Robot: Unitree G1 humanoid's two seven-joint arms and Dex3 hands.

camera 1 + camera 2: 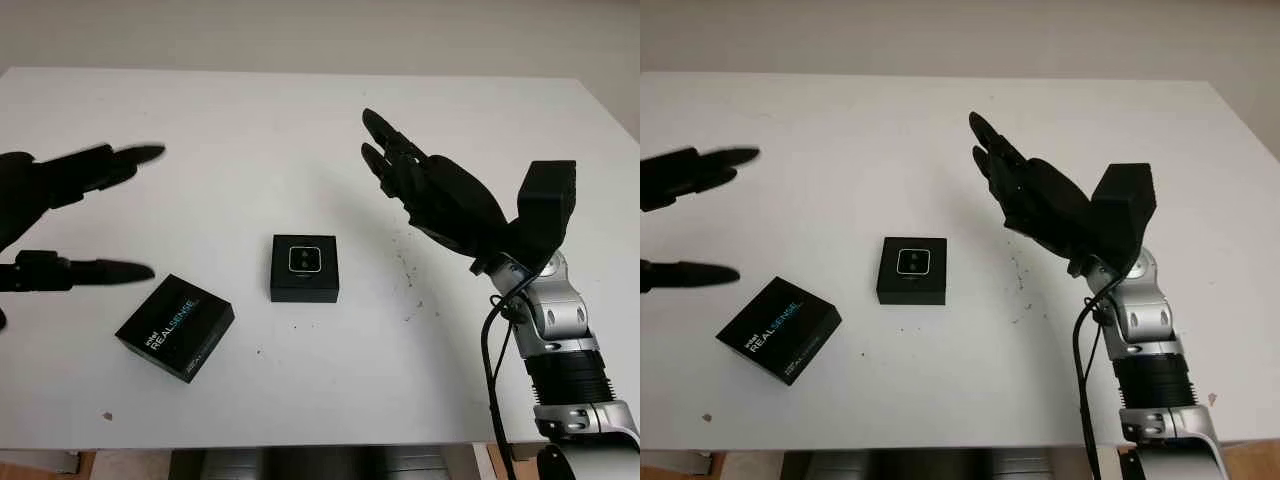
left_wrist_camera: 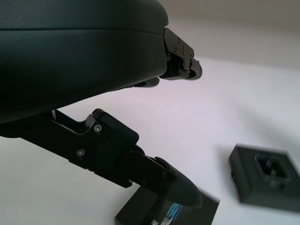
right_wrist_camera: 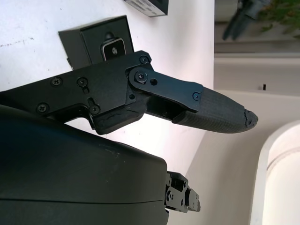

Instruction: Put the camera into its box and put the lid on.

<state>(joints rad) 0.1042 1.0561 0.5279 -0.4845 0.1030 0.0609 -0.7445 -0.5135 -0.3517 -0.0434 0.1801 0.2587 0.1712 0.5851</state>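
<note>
Camera (image 1: 304,259) sits seated in its black box (image 1: 304,268) near the middle of the frame on the white bench (image 1: 300,130), its silver face turned up and the box uncovered. To the lower left of the box, apart from it, lies the lid (image 1: 175,327), a black square printed REALSENSE, turned at an angle to the box and flat on the bench. The left hand (image 1: 60,215) comes in from the left edge of the frame, released and holding nothing, its fingers (image 1: 110,270) pointing toward the middle; it hangs just above and to the left of the lid without touching it. The right hand (image 1: 425,185) is raised at the right of the frame, to the upper right of the box and well apart from it, also released and holding nothing, palm facing toward the middle. Its silver forearm (image 1: 550,320) rises from the lower right corner, with a black cable (image 1: 492,350) running beside it. A few small dark specks (image 1: 408,280) mark the bench just right of the box.
</note>
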